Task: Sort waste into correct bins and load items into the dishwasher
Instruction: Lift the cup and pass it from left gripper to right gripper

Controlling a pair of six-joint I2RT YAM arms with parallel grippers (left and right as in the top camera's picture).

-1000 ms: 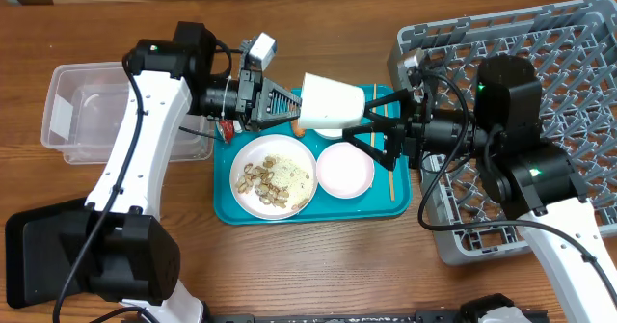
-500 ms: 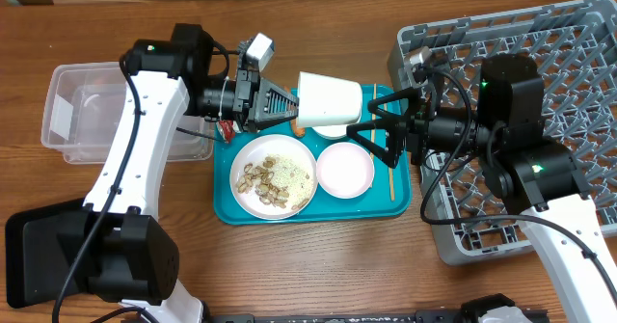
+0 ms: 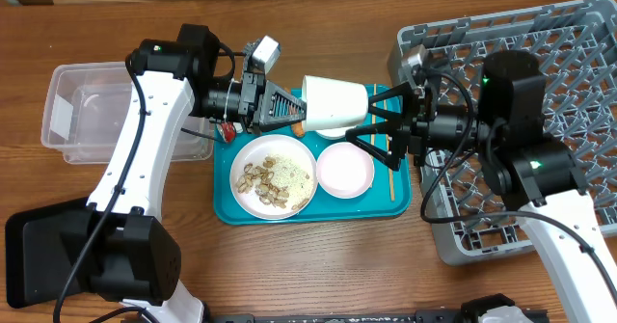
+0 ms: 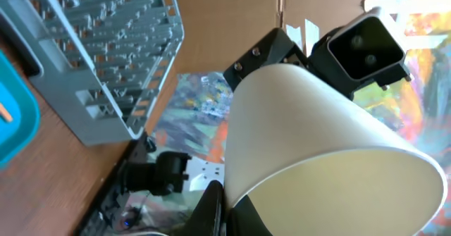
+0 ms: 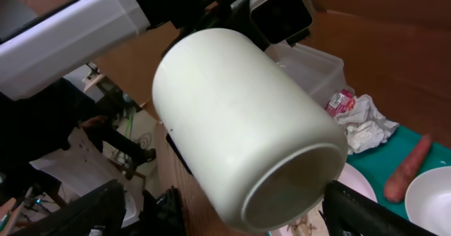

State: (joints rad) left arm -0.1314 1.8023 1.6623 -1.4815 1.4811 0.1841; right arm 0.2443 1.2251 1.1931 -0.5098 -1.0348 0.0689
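My left gripper [image 3: 292, 108] is shut on the rim of the small white cup [image 3: 333, 99] and holds it on its side above the teal tray [image 3: 397, 205]. In the left wrist view one finger [image 4: 229, 211] sits inside the cup [image 4: 310, 137] and one outside. My right gripper [image 3: 364, 119] is open, with its fingers [image 5: 225, 208] on either side of the cup's base [image 5: 239, 116]. On the tray lie a plate of beige shell scraps [image 3: 275, 176], a white bowl [image 3: 344, 169], chopsticks [image 3: 390, 159], a carrot piece [image 5: 409, 169], a tissue [image 5: 366, 123] and a red wrapper [image 5: 340, 101].
The grey dish rack [image 3: 540, 63] stands at the right, partly under my right arm. The clear tub [image 3: 96, 111] is at the left, and the black tray [image 3: 39, 251] is at the front left. A second bowl [image 3: 328, 130] sits under the cup.
My right gripper has opened a little wider and its open fingers now straddle the cup's base. The left gripper has kept the cup in about the same place.
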